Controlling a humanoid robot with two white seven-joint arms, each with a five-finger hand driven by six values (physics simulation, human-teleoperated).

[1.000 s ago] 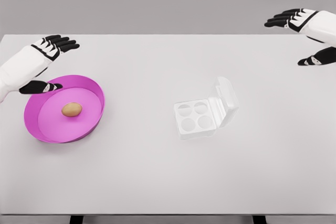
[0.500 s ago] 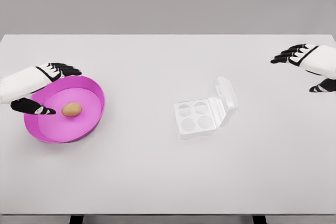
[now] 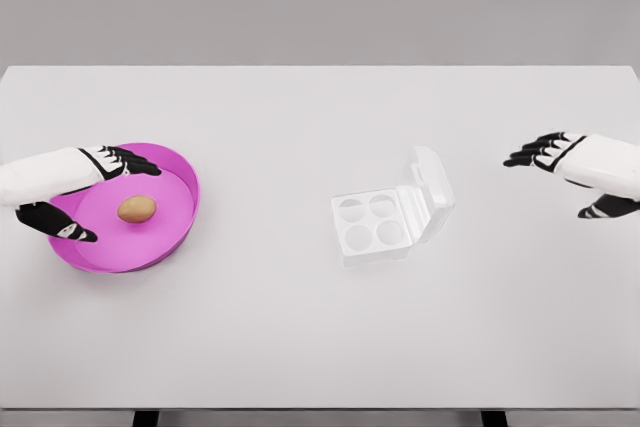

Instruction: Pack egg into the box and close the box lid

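Egg [image 3: 137, 209] sits in my pink bowl [image 3: 185, 179]; left hand [image 3: 75, 187] fingers spread wide around it, touching nothing; right hand [image 3: 575, 169] loose at three o'clock of the open box [image 3: 390, 212].

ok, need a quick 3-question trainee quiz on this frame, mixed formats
1. True or false: the brown egg lies in the round magenta bowl.
2. How many cups in the white plastic egg box hold an egg? A) none B) one C) four
3. Fill in: the box's hinged lid is ____.

Key: 1 true. 2 A. 3 open. Both the left hand and the right hand are open, holding nothing.
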